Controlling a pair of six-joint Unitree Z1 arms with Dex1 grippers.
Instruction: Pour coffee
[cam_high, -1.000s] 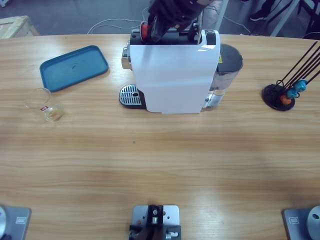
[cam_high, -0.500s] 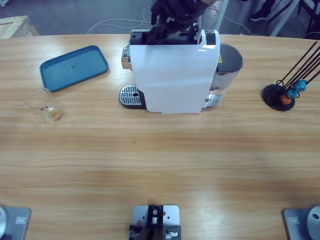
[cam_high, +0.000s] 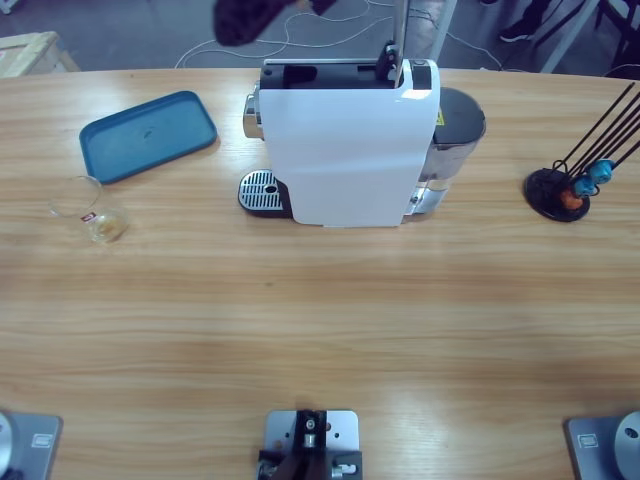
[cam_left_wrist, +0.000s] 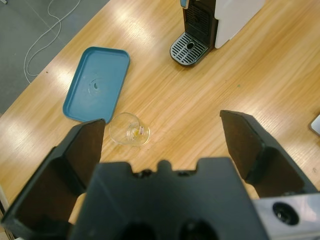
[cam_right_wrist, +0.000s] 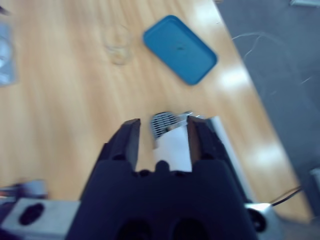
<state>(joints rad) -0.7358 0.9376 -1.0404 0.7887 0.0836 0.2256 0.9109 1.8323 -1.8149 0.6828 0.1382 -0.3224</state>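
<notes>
High view shows a dark gripper (cam_high: 245, 18) at the top left of the frame, beyond the far edge of the wooden table (cam_high: 320, 330). A second ago it was right over the top of the white coffee machine (cam_high: 345, 140), with a red capsule close by it. Half a second ago it was still over the machine's top and the red capsule could no longer be seen. Now it has pulled up and away, and the open slot on top of the machine is in plain sight. My guess is the capsule went into the machine, so that step looks done. Nothing else has moved.

Right wrist view looks down on the machine from above, so this is likely the right arm. The right gripper (cam_right_wrist: 160, 137) has its jaws a little apart, with nothing between them.

Left wrist view shows the left gripper (cam_left_wrist: 162, 137) spread wide and empty, high above the table.

The clear glass tumbler (cam_high: 88, 208) stands upright at the left of the frame, just below the blue tray (cam_high: 148, 135). It is empty. The drip grate (cam_high: 260, 190) under the machine's spout has no cup on it yet, so I think the glass must go there next. A capsule rack (cam_high: 570, 190) stands at the far right.
</notes>
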